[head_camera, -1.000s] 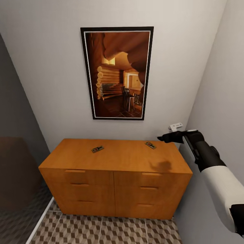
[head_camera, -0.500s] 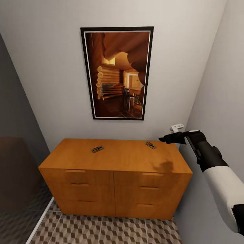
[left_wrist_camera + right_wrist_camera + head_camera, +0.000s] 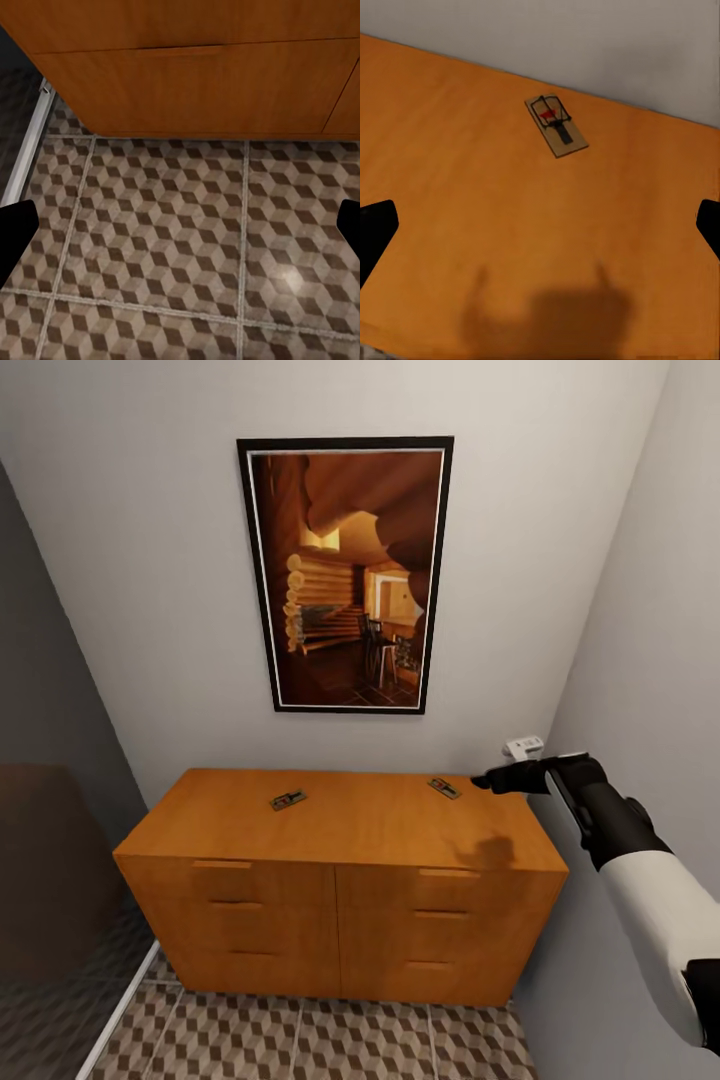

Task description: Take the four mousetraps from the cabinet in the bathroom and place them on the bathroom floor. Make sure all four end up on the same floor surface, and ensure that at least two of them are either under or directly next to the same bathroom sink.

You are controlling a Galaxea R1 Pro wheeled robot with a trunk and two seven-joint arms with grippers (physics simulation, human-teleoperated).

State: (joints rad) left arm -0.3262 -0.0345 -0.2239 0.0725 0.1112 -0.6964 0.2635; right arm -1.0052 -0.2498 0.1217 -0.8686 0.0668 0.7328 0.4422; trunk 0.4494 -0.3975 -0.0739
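Black right pincer (image 3: 490, 781) is hovering over the right end of the cabinet (image 3: 340, 830) top, fingers spread wide (both tips are sitting at the far edges of the right wrist view, nothing between them). Its shadow (image 3: 547, 315) is falling on the wood short of the nearest mousetrap (image 3: 556, 125), so the pincer is not over the target yet. That trap is lying flat near the back wall, turned at a slant to the cabinet's edge, red mark and dark metal bar facing up.

To do this grab well, I'd judge the arm needs to reach further toward the wall until the trap is centred between the fingers, then rotate the wrist so the fingers are closing across the board's short width, not its length. The board is thin, so the tips have to come right down to the wood surface before closing, or they'll be sliding over it. Risk: pushing the trap against the wall.

A second mousetrap (image 3: 288, 799) is lying on the left half of the top, well apart from the first. Two traps are visible here.

Left pincer (image 3: 180, 225) is also spread and holding nothing, pointing down at the bathroom floor (image 3: 165, 247) just in front of the cabinet's lower drawer front.
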